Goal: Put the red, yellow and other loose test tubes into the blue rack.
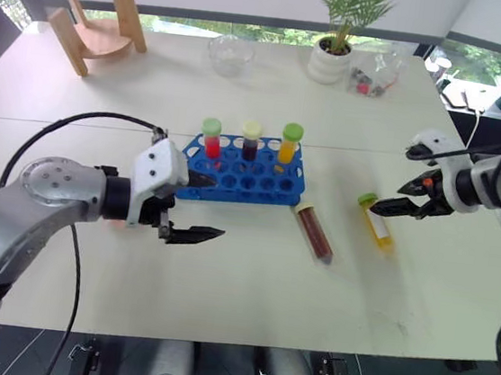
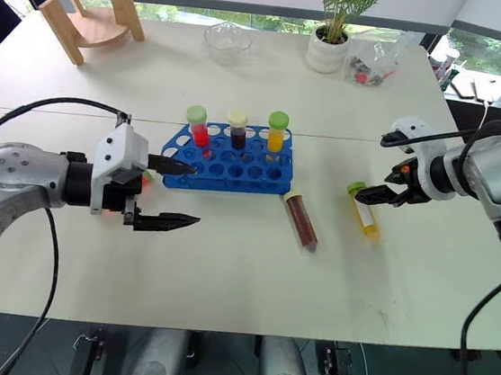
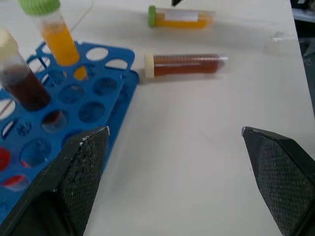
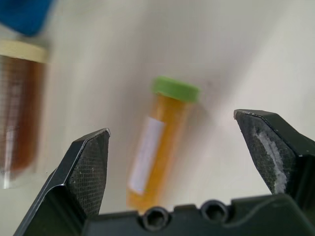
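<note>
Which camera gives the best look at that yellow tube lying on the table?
The right wrist view: the yellow tube sits large between the open right pincer's fingers, green cap and label plain. Both eye views show it small beside the brown tube; the left wrist view catches it far off.

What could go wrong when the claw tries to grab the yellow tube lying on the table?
The yellow tube lies flat, so it might roll away if the open right claw nudges it. It could bump the brown tube lying nearby. When it goes into the blue rack, it might knock a standing tube.
</note>
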